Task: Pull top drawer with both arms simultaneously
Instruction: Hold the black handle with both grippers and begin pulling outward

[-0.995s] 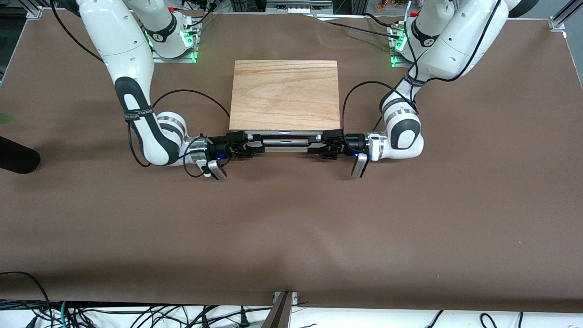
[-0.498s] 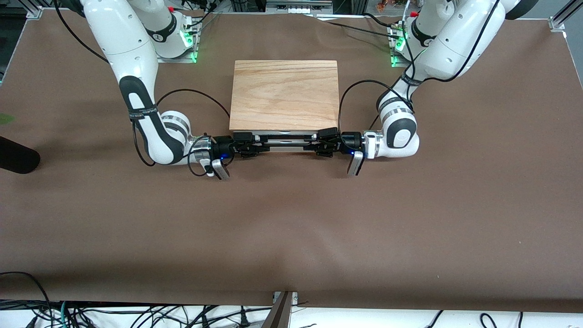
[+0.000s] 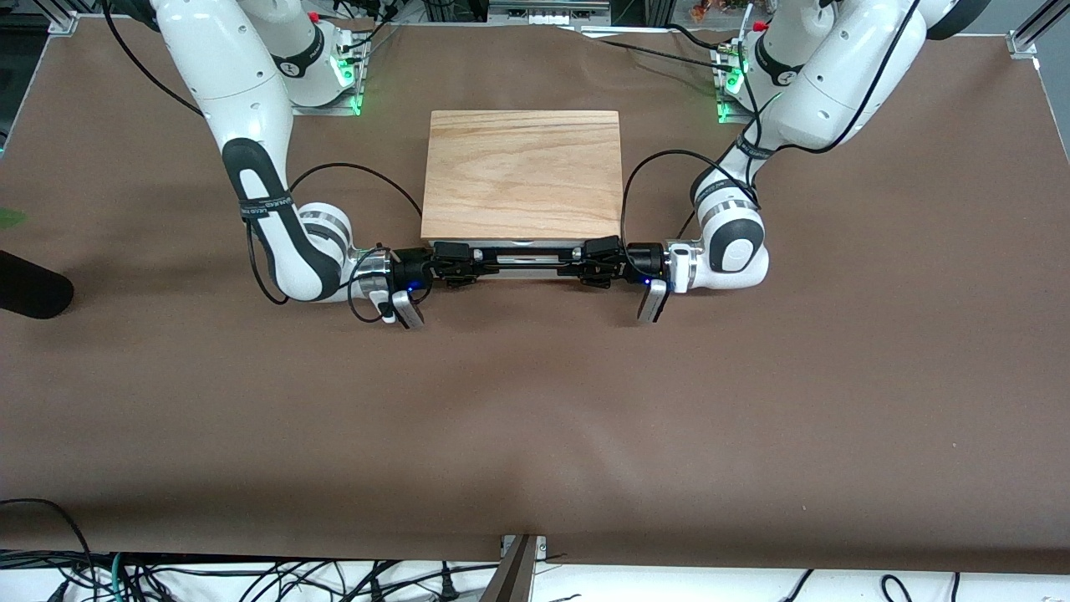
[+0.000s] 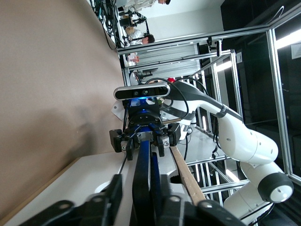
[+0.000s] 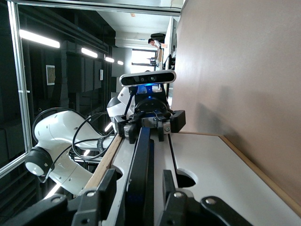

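Brown matte table, both grippers, left, right, around top drawer's thin black wire handle.

The cabinet top is light oak with a darker streaked grain running across it, and it stands on a plain matte brown table cover. The top drawer has a white front panel edged in pale wood, crossed by a long black handle; the left gripper and the right gripper are black, each with a small blue light at the wrist. Both arms, the left arm and the right arm, are glossy white with black joint bands and black cables, and green lights glow at their bases.
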